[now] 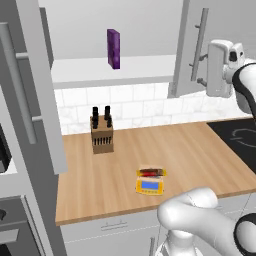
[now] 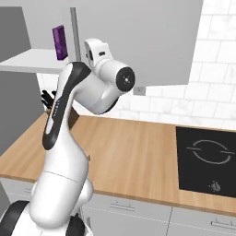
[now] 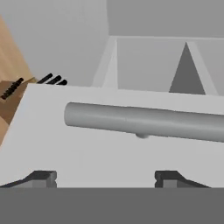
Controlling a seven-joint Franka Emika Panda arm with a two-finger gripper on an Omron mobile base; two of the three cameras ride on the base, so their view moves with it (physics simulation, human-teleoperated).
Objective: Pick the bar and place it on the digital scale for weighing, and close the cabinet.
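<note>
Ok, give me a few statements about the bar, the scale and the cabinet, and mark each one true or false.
1. The bar lies on the scale. True.
2. Both cabinet doors are shut. False: the right door and the left one stand open.
3. The gripper faces the door handle with its fingers spread. True.
4. The purple box stands on the counter. False: it stands on the cabinet's shelf.
5. The knife block sits on the stove. False: it sits on the wooden counter.
</note>
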